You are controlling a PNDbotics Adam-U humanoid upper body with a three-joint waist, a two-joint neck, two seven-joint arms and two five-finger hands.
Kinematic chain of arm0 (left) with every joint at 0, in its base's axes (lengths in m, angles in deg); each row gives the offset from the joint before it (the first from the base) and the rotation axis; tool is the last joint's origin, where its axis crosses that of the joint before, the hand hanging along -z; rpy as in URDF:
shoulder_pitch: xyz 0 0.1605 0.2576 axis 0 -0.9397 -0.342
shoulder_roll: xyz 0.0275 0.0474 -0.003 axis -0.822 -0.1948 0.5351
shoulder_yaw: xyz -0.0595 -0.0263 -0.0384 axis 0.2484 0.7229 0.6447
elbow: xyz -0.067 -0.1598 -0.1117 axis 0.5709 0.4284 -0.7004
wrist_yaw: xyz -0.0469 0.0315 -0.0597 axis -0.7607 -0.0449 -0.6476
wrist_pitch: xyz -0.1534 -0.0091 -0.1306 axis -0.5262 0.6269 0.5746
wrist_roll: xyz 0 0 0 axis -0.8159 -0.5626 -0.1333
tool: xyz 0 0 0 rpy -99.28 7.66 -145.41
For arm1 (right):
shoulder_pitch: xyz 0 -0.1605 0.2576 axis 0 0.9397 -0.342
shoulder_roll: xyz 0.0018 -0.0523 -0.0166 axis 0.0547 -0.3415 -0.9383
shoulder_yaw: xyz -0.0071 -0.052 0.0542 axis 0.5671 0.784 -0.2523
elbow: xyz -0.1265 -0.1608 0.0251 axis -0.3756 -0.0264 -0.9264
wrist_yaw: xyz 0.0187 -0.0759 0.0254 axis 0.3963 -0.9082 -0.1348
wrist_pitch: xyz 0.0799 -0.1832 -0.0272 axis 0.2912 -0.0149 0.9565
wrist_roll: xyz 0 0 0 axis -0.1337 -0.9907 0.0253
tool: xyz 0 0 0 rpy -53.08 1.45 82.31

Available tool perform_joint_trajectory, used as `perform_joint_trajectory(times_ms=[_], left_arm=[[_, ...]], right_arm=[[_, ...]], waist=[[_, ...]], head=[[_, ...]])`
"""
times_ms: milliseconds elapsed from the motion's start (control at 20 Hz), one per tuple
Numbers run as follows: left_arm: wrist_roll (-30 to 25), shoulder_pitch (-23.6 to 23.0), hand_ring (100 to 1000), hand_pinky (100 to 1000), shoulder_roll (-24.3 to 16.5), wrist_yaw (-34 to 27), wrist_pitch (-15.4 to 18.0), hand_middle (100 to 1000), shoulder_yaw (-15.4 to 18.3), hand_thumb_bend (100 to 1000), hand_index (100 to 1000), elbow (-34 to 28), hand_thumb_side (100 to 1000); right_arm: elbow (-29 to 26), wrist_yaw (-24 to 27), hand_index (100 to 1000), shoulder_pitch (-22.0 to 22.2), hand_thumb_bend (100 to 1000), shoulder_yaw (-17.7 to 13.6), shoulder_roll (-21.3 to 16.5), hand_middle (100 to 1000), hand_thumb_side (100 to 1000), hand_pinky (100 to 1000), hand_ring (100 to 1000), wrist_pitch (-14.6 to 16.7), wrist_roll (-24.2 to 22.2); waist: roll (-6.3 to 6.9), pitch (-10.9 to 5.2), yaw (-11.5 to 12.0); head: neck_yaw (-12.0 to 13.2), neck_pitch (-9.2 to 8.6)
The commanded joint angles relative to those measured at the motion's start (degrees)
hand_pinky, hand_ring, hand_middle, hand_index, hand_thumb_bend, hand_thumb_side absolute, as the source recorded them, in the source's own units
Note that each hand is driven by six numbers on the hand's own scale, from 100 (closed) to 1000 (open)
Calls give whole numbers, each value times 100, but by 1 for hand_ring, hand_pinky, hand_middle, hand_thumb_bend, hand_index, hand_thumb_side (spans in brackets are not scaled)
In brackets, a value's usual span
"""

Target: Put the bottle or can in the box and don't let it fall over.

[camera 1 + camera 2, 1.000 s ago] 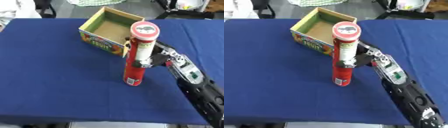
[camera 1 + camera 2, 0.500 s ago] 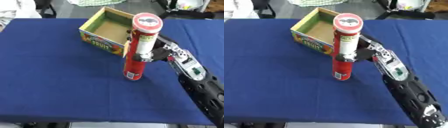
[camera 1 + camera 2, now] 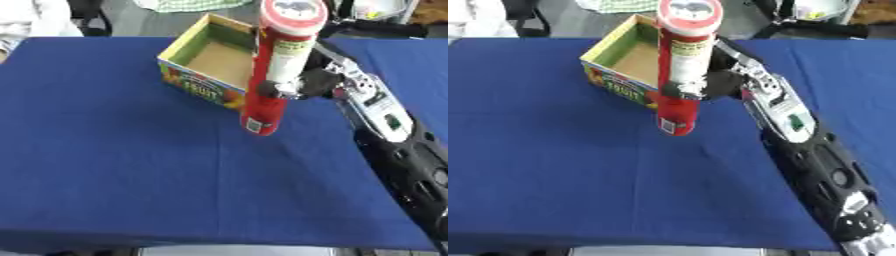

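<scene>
A tall red can (image 3: 276, 70) with a white label and a pale lid stands upright in the air, its base just above the blue cloth in front of the box. My right hand (image 3: 302, 85) is shut on it at mid height, fingers curled round from the right. The open cardboard box (image 3: 213, 61) with a fruit print on its front wall sits just behind and left of the can, its inside bare. My left hand shows in neither view.
The blue cloth covers the table (image 3: 114, 165) from edge to edge. My right forearm (image 3: 807, 145) runs along the right side toward the lower right corner. Chairs and clutter stand beyond the far edge.
My right hand has lifted the can and carried it toward the box; its lid now rises near the top of the view. The box stays put.
</scene>
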Motion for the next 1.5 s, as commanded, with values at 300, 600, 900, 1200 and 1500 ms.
perform_joint_trajectory(times_ms=[300,600,900,1200,1500], left_arm=[[-26,35,1000,719,-113,-29,1,903,20,499,839,-59,882],[-38,49,1000,719,-113,-32,-1,903,7,498,840,-60,882],[-54,68,1000,719,-91,-38,-7,903,-11,497,840,-58,882],[-57,74,1000,719,-73,-39,-10,903,-10,496,840,-55,883],[-69,86,1000,720,-54,-40,-15,903,-23,495,840,-54,884]], right_arm=[[146,-528,371,-984,526,-54,427,1000,150,782,959,-367,531],[694,-1215,375,-1631,551,-175,881,1000,146,782,959,-546,946],[1469,-1901,375,-2094,544,-424,1319,1000,139,778,958,-501,1329],[1961,-2328,375,-2282,536,-638,1432,1000,137,776,958,-359,1586],[2279,-2400,378,-2331,519,-771,1478,1000,123,771,957,-312,1882]], waist=[[23,-91,19],[44,-84,41],[68,-44,68],[85,-1,88],[103,31,75]], head=[[-84,30],[-137,30],[-191,30],[-176,30],[-182,30]])
